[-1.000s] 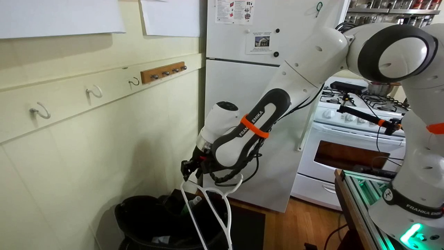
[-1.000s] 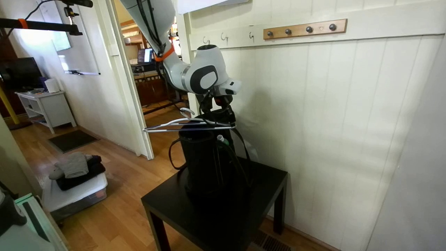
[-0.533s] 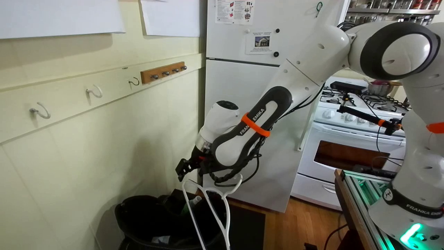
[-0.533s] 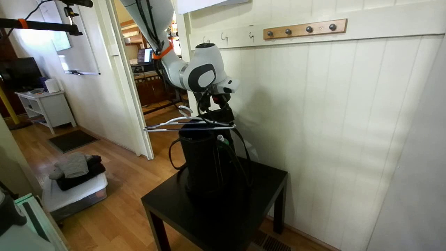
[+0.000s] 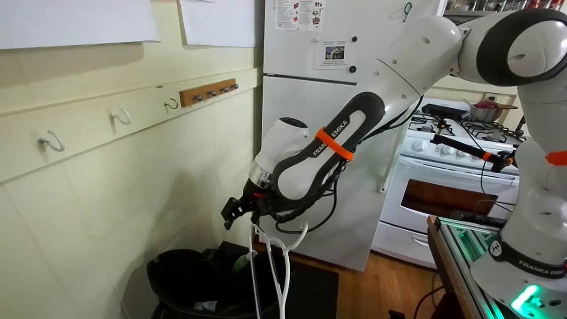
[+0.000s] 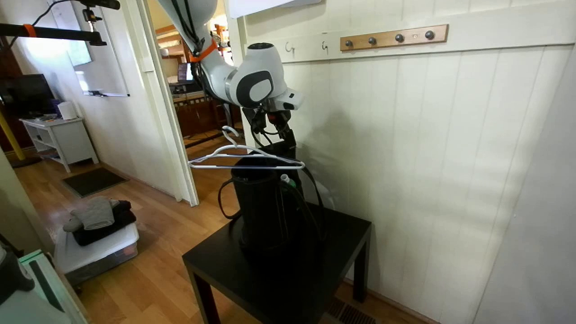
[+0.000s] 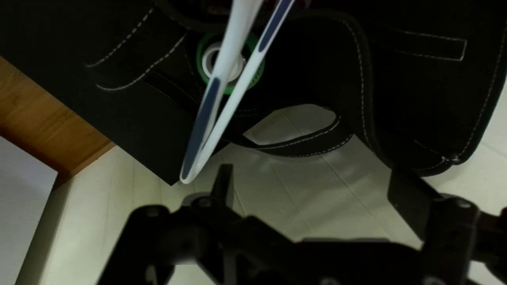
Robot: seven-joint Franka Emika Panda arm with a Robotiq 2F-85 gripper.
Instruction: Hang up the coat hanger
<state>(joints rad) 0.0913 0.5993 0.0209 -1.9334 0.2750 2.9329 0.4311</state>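
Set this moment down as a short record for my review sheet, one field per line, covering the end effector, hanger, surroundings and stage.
End effector: open, nothing between its jaws
Coat hanger: white, hook end up, outside the jaws; what supports it is unclear
Bag: black, standing on the table
Bottle: green with white cap, partly hidden
Wall hooks: two white, one dark
Wooden rack: four knobs
Stage: not yet hung
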